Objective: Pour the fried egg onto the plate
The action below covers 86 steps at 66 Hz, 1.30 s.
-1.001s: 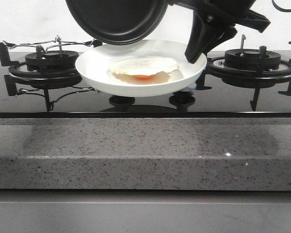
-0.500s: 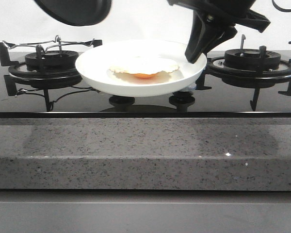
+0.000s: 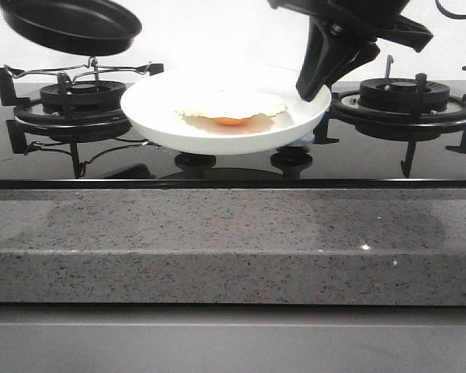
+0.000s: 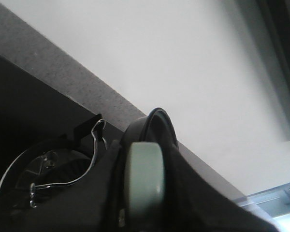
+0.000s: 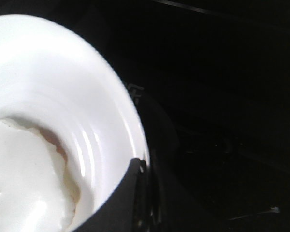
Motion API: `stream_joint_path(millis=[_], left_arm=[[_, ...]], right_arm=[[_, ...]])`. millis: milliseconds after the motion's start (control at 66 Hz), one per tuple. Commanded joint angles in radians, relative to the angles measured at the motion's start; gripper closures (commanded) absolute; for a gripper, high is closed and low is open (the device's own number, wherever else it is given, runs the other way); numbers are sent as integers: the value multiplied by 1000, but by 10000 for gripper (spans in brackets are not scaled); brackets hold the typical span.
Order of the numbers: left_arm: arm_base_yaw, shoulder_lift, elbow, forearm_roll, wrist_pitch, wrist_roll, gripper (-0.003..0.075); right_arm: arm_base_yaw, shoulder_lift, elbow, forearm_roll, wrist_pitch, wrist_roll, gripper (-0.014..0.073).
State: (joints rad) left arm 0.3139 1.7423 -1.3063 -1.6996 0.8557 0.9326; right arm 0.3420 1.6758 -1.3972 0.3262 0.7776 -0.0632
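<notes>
The fried egg (image 3: 231, 109), white with an orange yolk, lies in the plate (image 3: 151, 109). My right gripper (image 3: 309, 87) is shut on the plate's right rim and holds it tilted above the middle of the stove. In the right wrist view the plate (image 5: 63, 87) and the egg (image 5: 24, 183) show, with one finger (image 5: 128, 193) over the rim. The black frying pan (image 3: 68, 25) hangs empty above the left burner. My left gripper (image 4: 144, 193) is shut on the pan's pale green handle (image 4: 144, 164); it is out of the front view.
The left burner grate (image 3: 78, 105) sits under the pan, with a wire rack (image 3: 62, 71) on it. The right burner grate (image 3: 404, 101) stands behind the right arm. Two stove knobs (image 3: 194, 162) lie below the plate. A speckled stone counter edge (image 3: 233, 241) runs along the front.
The pan has swung away from above the plate to the left, turned level, and now hangs over the left burner. The plate, egg and right gripper have not moved.
</notes>
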Motion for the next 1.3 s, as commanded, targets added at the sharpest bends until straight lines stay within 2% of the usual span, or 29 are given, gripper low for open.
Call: stream_joint_path(millis=[0, 349, 424, 546, 652, 743, 864, 985, 1289], left_arm=[[12, -7, -31, -110, 72, -54, 740], [14, 85, -31, -125, 58, -83, 738], [14, 86, -31, -122, 53, -83, 719], [14, 86, -31, -122, 51, -83, 589], [14, 86, -31, -124, 43, -83, 411], [14, 86, -31, -124, 36, -83, 293], [16, 86, -31, -119, 26, -83, 176], [31, 86, -31, -119, 28, -83, 129], [144, 71, -31, -35, 113, -83, 130]], right_arm=[[-6, -38, -23, 5, -41, -6, 662], [-6, -38, -23, 5, -41, -6, 662], [-6, -38, -23, 5, -41, -6, 662], [-6, -38, -23, 5, -41, -6, 662], [-6, -38, -23, 5, -41, -6, 662], [-6, -38, -23, 5, -41, -6, 662], [-6, -38, -23, 5, -41, -6, 662], [-6, -38, -23, 5, -41, -6, 662], [-6, -38, -23, 5, -41, -6, 662]])
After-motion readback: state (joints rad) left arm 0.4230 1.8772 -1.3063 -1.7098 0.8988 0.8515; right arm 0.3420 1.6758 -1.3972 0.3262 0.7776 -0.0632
